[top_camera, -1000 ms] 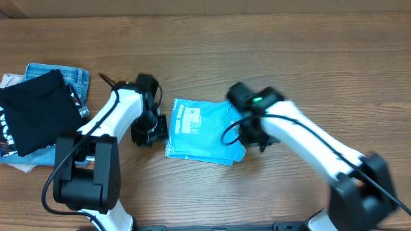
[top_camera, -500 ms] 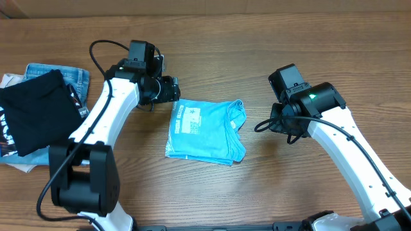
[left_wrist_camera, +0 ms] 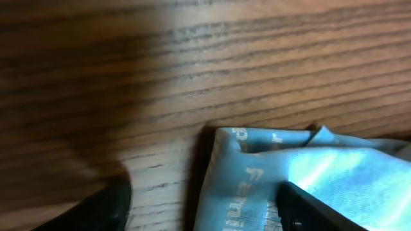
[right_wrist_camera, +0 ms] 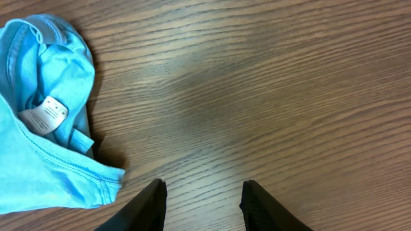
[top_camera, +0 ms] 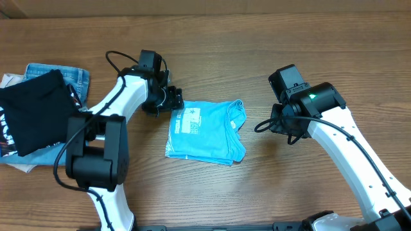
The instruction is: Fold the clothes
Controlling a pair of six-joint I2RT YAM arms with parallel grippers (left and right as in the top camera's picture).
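The clothes, a sky-blue T-shirt point(top_camera: 205, 131), lie folded into a small rectangle at the table's middle, with white print facing up. My left gripper point(top_camera: 172, 102) is low at the shirt's back-left corner. In the left wrist view it point(left_wrist_camera: 205, 215) is open, and the shirt's folded corner point(left_wrist_camera: 257, 186) lies between its fingers: one finger over the cloth, the other over bare wood. My right gripper point(right_wrist_camera: 202, 205) is open over bare wood to the right of the shirt point(right_wrist_camera: 45, 128), holding nothing. The collar and its label face that side.
A black garment point(top_camera: 35, 115) lies on blue jeans point(top_camera: 67, 72) at the table's left edge, behind the left arm. The table's back edge point(top_camera: 257, 8) runs along the top of the overhead view. The right arm point(top_camera: 334, 141) crosses the right side.
The right gripper has opened and let go of the shirt. The right arm drew back to the right. The left swung toward the back, then came down at the shirt's back-left corner.
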